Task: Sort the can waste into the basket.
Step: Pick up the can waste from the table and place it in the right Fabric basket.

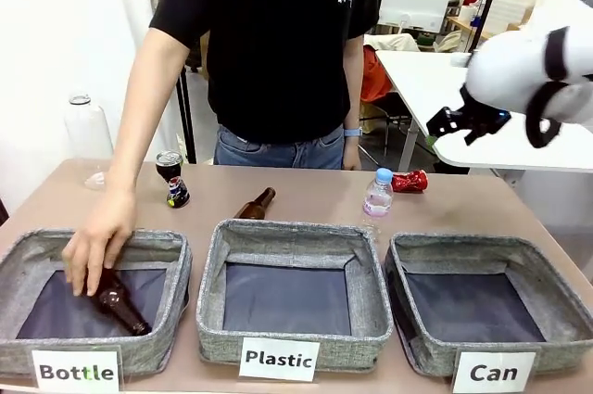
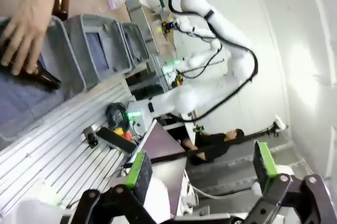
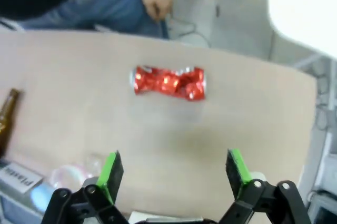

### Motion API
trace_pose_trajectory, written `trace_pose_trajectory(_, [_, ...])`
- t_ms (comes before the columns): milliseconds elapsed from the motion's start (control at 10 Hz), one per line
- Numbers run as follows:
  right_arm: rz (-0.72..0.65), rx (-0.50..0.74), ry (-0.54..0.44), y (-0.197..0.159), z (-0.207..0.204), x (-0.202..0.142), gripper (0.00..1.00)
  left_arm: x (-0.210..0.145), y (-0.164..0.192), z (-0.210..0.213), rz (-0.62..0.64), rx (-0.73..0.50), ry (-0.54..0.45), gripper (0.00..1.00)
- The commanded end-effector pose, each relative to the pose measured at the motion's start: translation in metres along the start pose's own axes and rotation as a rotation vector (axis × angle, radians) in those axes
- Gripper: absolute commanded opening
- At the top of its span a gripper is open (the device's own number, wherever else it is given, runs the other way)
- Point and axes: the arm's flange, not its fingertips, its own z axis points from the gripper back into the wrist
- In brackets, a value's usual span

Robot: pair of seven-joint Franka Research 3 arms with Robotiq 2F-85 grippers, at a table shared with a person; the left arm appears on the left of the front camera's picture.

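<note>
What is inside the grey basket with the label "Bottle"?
A brown glass bottle lies on the dark floor of the Bottle basket. The person's hand covers one end of it, so that end cannot be seen.

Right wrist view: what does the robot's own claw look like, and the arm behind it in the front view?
The right claw has two bright green pads on black jointed linkages. The right arm is made of rounded white shells with black bands at the joints.

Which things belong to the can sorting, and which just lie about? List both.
Job: red can, dark can, Can basket.
Lying about: loose brown bottle, plastic bottle, Bottle basket with its brown bottle, Plastic basket.
</note>
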Motion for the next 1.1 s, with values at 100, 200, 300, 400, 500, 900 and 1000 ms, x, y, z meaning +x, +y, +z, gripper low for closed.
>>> trace_pose_trajectory(100, [0.243,0.005,0.144,-0.005,-0.045,0.053,1.00,-0.016,-0.008,0.010,-0.008,-0.057,0.076,1.00])
trace_pose_trajectory(200, [0.294,0.008,0.188,-0.009,-0.063,0.062,1.00,-0.015,-0.006,0.006,-0.008,-0.063,0.085,1.00])
trace_pose_trajectory(300, [0.216,-0.005,0.220,-0.011,-0.077,0.066,1.00,-0.013,-0.007,0.004,-0.012,-0.070,0.078,1.00])
trace_pose_trajectory(400, [0.196,0.005,0.222,-0.013,-0.087,0.067,1.00,-0.007,-0.001,-0.004,-0.020,-0.053,0.072,1.00])
trace_pose_trajectory(500, [0.112,-0.028,0.190,-0.012,-0.087,0.065,1.00,-0.002,0.001,-0.009,-0.027,-0.017,0.051,1.00])
trace_pose_trajectory(900, [0.461,0.085,0.296,-0.005,-0.095,0.052,1.00,-0.009,0.001,-0.002,-0.030,-0.055,0.080,1.00])
trace_pose_trajectory(1000, [0.659,0.160,0.265,-0.004,-0.097,0.052,1.00,-0.006,0.002,-0.003,-0.023,-0.038,0.076,1.00])
